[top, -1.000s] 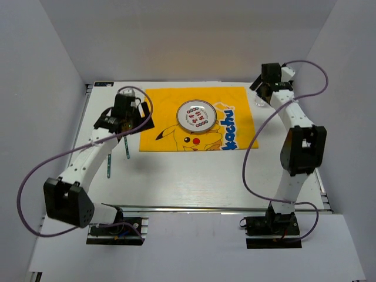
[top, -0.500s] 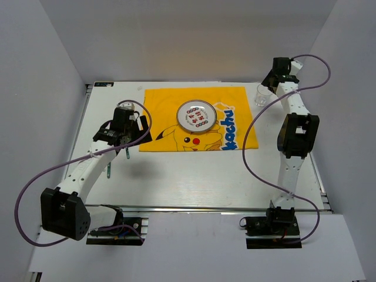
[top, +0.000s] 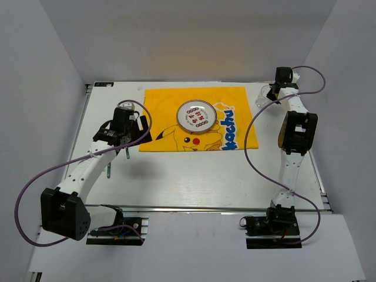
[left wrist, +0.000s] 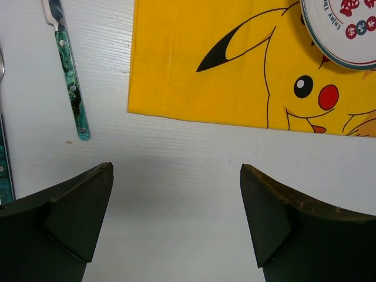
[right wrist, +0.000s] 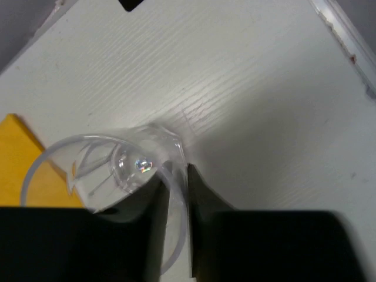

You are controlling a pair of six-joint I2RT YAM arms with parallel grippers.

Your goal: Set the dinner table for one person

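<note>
The white dinner table [top: 194, 176] carries a yellow Pikachu placemat [top: 170, 106] with a round patterned plate [top: 196, 116] on it. A clear plastic cup [top: 261, 97] stands off the mat's far right corner. My right gripper [right wrist: 176, 194] is shut on the cup's [right wrist: 111, 170] wall, one finger inside the rim and one outside. My left gripper [left wrist: 176, 170] hangs open over bare table just below the mat's near left corner, with nothing between its fingers. A green-handled knife [left wrist: 70, 88] lies to its left.
A second green-handled utensil [top: 109, 164] lies left of the knife, near the left arm. The table's back edge [right wrist: 346, 35] runs close behind the cup. Grey walls enclose the table at the back and both sides.
The right gripper has reached to the back right corner and closed on the cup's wall. The left arm shifted slightly toward the near side, then held still with its gripper open.
</note>
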